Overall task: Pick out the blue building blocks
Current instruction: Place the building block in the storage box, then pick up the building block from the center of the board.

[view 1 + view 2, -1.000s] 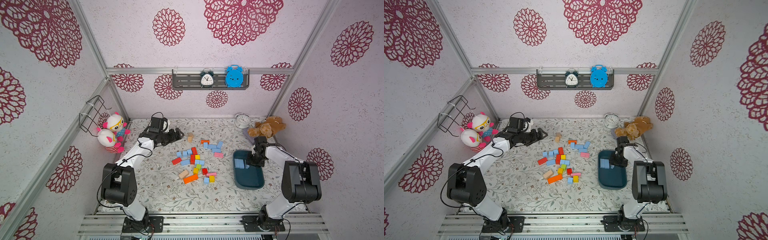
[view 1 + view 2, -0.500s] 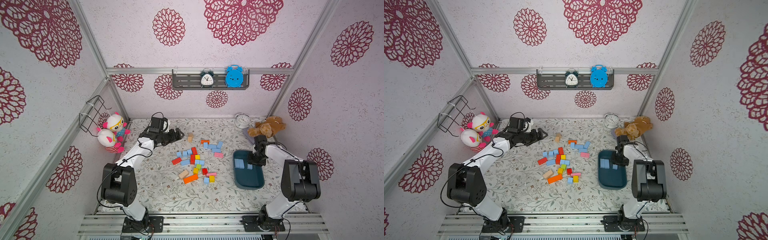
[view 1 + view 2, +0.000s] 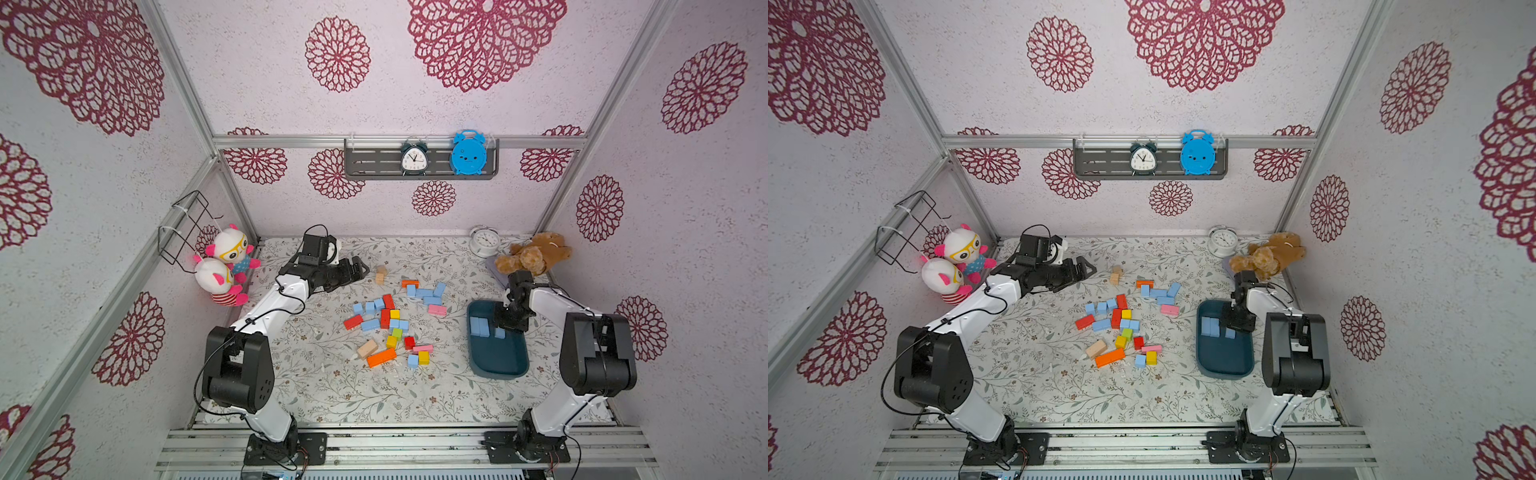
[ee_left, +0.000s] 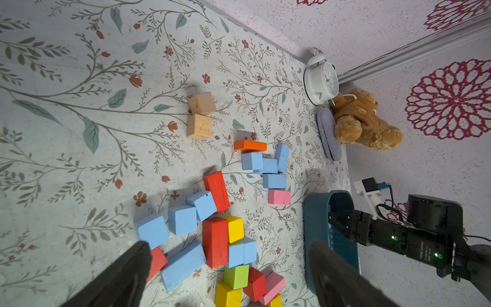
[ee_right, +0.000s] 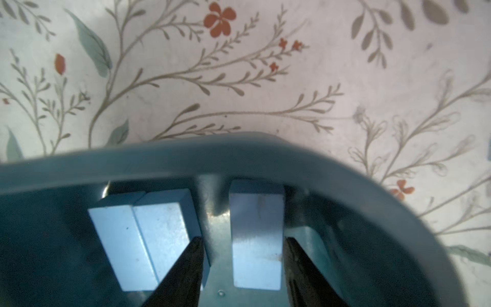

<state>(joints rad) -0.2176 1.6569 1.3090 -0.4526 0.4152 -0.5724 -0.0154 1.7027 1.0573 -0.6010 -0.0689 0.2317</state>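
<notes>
You've got pale textured walls (image 3: 415, 108) with maroon flower prints and aluminium frame posts (image 3: 183, 83) at the corners. Grey shelf (image 3: 374, 162) sits centre frame, holding a black clock (image 3: 413, 158) and a blue clock (image 3: 468, 153). Wire basket (image 3: 185, 228) is mid-left. Floral mat (image 3: 332, 395) covers the floor. Light is even.

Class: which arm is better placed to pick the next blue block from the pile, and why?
Left. The left tool hangs open just beside the pile, its wrist view facing the loose blue blocks. The right tool is down inside the tub, straddling a blue block lying there.
</notes>
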